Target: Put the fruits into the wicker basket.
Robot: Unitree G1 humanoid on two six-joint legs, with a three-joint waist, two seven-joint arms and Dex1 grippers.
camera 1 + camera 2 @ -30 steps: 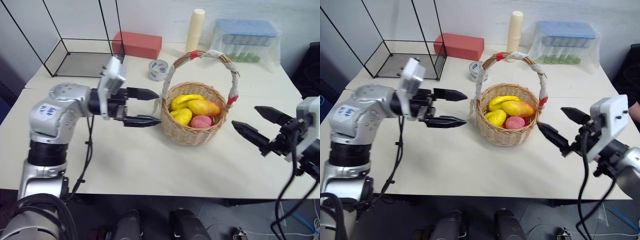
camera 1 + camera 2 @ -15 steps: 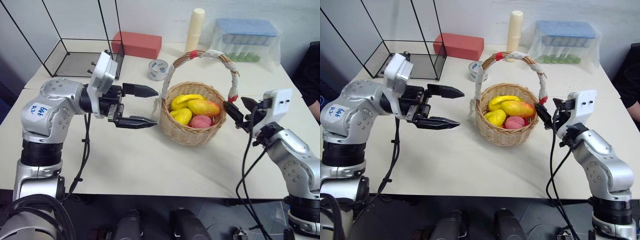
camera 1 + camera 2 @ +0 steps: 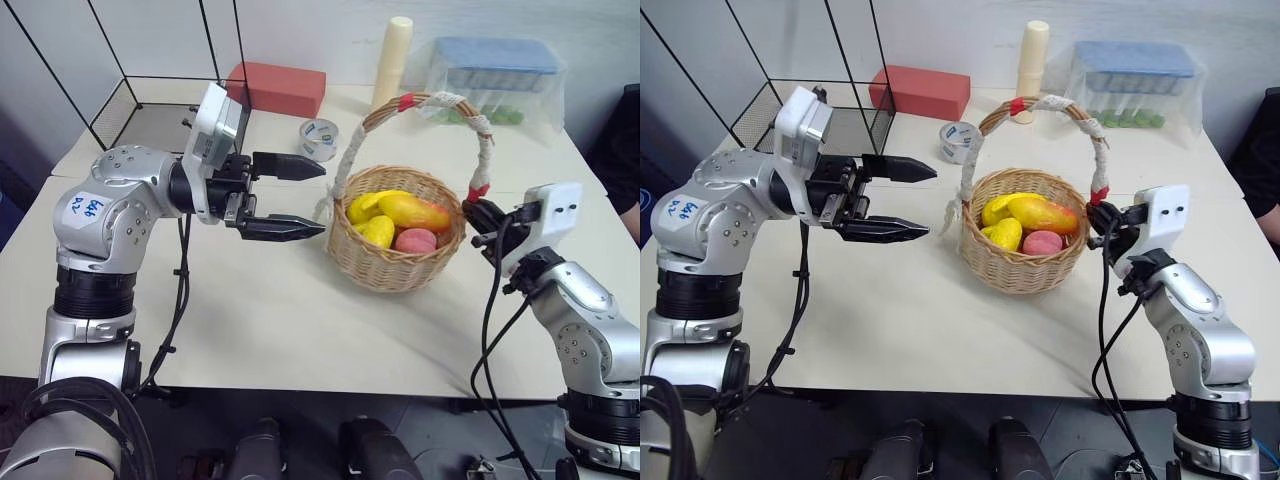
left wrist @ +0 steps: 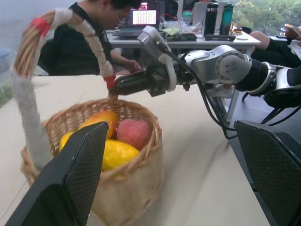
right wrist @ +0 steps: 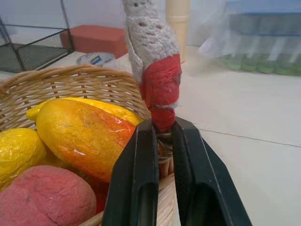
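Observation:
The wicker basket (image 3: 395, 268) stands mid-table, its cloth-wrapped handle (image 3: 440, 100) arching over it. Inside lie the fruits: a red-and-yellow mango (image 3: 415, 212), a pink-red peach (image 3: 415, 241) and a yellow lemon-like fruit (image 3: 378, 231), with another yellow fruit (image 3: 364, 206) behind them. My right gripper (image 5: 163, 125) is shut on the foot of the handle, just under its red tape band (image 5: 161, 92), at the basket's right rim. My left gripper (image 3: 320, 200) hangs open and level just left of the basket, touching nothing.
At the back of the table stand a black wire cage (image 3: 150, 110), a red block (image 3: 275, 88), a grey tape roll (image 3: 318, 138), a cream cylinder (image 3: 392, 60) and a blue-lidded plastic box (image 3: 495, 80). A person (image 4: 94, 42) sits at a desk beyond.
My right gripper came in from the right and shut on the handle's foot. The basket shifted slightly right and its handle leans that way. The left gripper stayed open in place.

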